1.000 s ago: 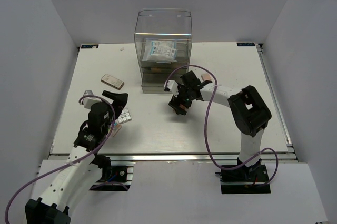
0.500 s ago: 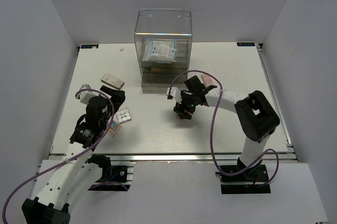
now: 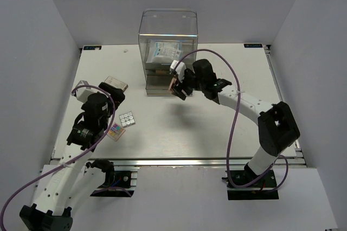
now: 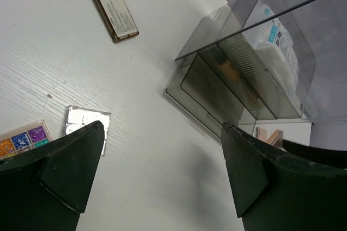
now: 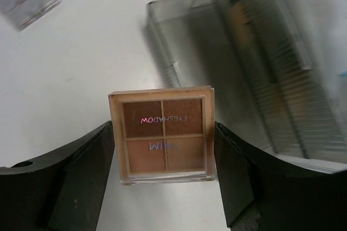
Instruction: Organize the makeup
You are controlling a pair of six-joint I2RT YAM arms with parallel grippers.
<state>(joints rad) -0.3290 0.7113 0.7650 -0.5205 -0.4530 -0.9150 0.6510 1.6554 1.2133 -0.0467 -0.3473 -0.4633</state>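
Note:
My right gripper (image 3: 178,83) is shut on a square tan eyeshadow palette (image 5: 164,133) with four brown pans, held above the table just in front of the clear acrylic drawer box (image 3: 168,30). The held palette (image 3: 174,83) shows from above too. My left gripper (image 3: 112,96) is open and empty; in its wrist view (image 4: 162,128) bare table lies between its fingers. A long tan palette (image 4: 109,4) lies beyond it. A white palette of round pans (image 3: 127,119) and a multicoloured palette (image 3: 115,131) lie near the left arm. A white-blue packet (image 3: 165,52) sits inside the box.
The drawer box (image 4: 255,74) stands at the table's far middle, with tan items showing in a lower drawer (image 3: 162,71). White walls enclose the table on three sides. The arm bases stand at the near edge.
My right gripper has carried the tan palette from mid-table up and away to the front of the drawer box. My left gripper has drawn back from the white palette toward the long tan one.

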